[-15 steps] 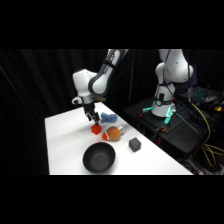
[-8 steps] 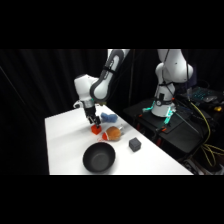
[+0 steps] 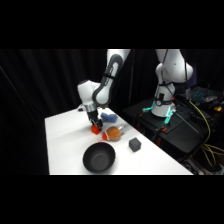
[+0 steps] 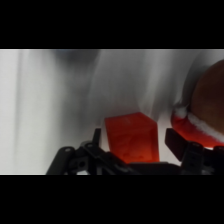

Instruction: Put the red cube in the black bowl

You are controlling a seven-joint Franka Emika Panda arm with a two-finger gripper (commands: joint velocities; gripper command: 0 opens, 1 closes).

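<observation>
The red cube [image 3: 95, 130] rests on the white table just behind the black bowl [image 3: 99, 157]. My gripper [image 3: 93, 123] has come straight down over it. In the wrist view the red cube [image 4: 131, 131] fills the space between the two black fingers of my gripper [image 4: 134, 145]. The left finger [image 4: 97, 138] stands close to the cube's side. A thin strip of white table shows between the cube and the right finger [image 4: 175, 140]. The gripper is open around the cube. The bowl is empty.
A rounded orange-brown object [image 3: 114, 133] with a red-and-white base lies right of the cube, close to the gripper; it also shows in the wrist view [image 4: 207, 107]. A blue object [image 3: 109, 118] lies behind it. A dark grey cube [image 3: 134, 144] sits right of the bowl.
The gripper has come down from above the table until its fingers stand on either side of the red cube. The objects on the table have not moved.
</observation>
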